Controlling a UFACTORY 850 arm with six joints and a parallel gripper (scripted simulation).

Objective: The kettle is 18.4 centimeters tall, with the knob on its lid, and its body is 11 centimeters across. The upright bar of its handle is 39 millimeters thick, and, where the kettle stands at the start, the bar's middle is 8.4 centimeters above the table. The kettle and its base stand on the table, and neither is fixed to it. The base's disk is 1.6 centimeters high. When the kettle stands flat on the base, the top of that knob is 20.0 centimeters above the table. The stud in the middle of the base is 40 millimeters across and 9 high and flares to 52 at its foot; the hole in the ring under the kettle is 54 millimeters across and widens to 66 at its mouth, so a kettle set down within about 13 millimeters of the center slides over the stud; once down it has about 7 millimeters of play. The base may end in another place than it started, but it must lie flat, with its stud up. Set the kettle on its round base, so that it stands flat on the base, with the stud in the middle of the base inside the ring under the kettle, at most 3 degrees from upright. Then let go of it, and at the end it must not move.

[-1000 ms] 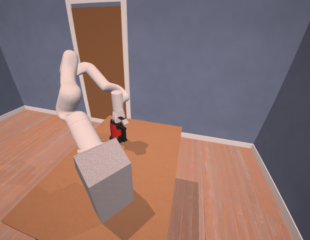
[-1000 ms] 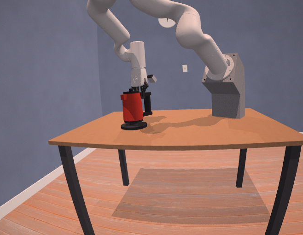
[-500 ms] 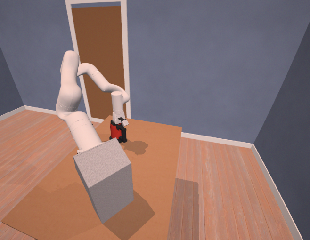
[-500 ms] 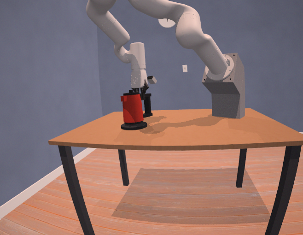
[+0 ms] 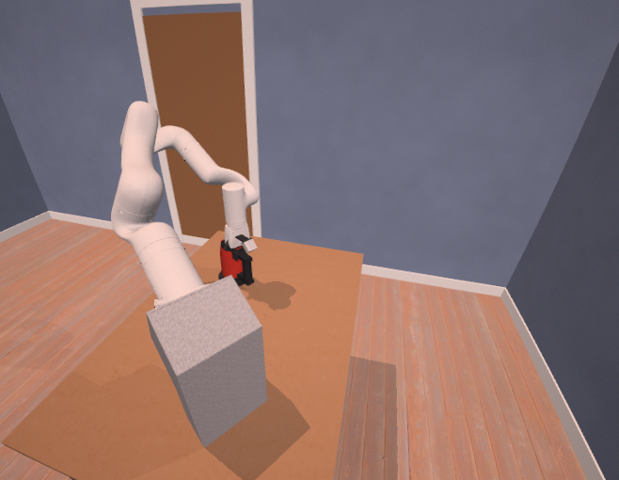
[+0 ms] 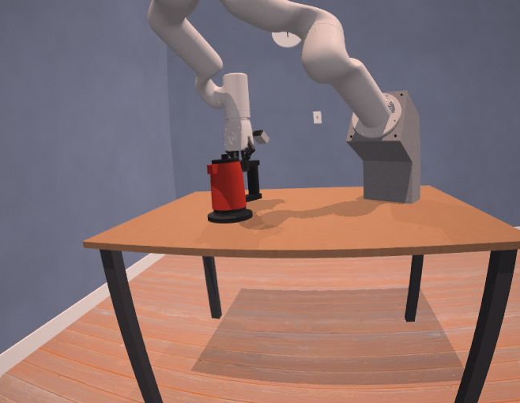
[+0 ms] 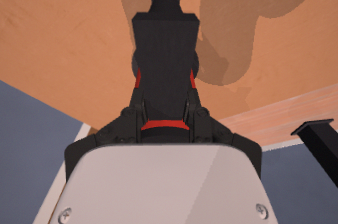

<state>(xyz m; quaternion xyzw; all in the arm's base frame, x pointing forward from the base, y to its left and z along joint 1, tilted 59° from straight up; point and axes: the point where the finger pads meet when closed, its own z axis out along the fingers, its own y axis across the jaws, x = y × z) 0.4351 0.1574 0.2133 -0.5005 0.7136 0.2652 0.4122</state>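
Kettle (image 6: 227, 187), red with a black handle (image 6: 253, 178), stands upright on its round black base (image 6: 230, 215) near the bench's (image 6: 338, 234) far left corner. The end effector (image 6: 242, 156) reaches down from above, clamped on the handle's top.
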